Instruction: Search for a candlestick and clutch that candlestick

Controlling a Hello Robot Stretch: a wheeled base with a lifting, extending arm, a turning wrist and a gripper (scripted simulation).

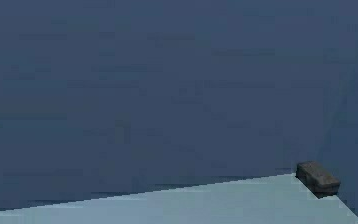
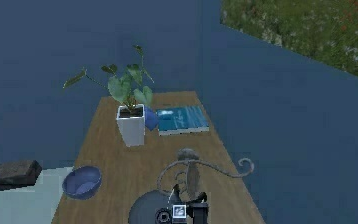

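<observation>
**Lead:** Log the big things first.

**Operator:** Forward view: I have a dark blue wall (image 1: pixel 137 80), pale floor (image 1: pixel 187 205) along the bottom, and a dark box (image 1: pixel 317 178) low at the right. Arm side view: a wooden table (image 2: pixel 112 160) runs away from me toward a blue wall.

**Lead:** What is on the table?

**Operator:** At the far end, a leafy plant (image 2: pixel 127 85) in a white pot (image 2: pixel 131 125). Just right of the pot, a blue book (image 2: pixel 183 121) lies flat. At the picture's bottom edge, a dark round plate (image 2: pixel 147 210). At the table's left edge, a blue bowl (image 2: pixel 82 182).

**Lead:** Candlestick? Fingers?

**Operator:** A grey metal piece with curled arms, which I take for the candlestick (image 2: pixel 192 170), stands on the table's near end, right of the bowl. The fingers (image 2: pixel 192 200) are at its base. I cannot tell their state, nor whether they hold anything.
</observation>
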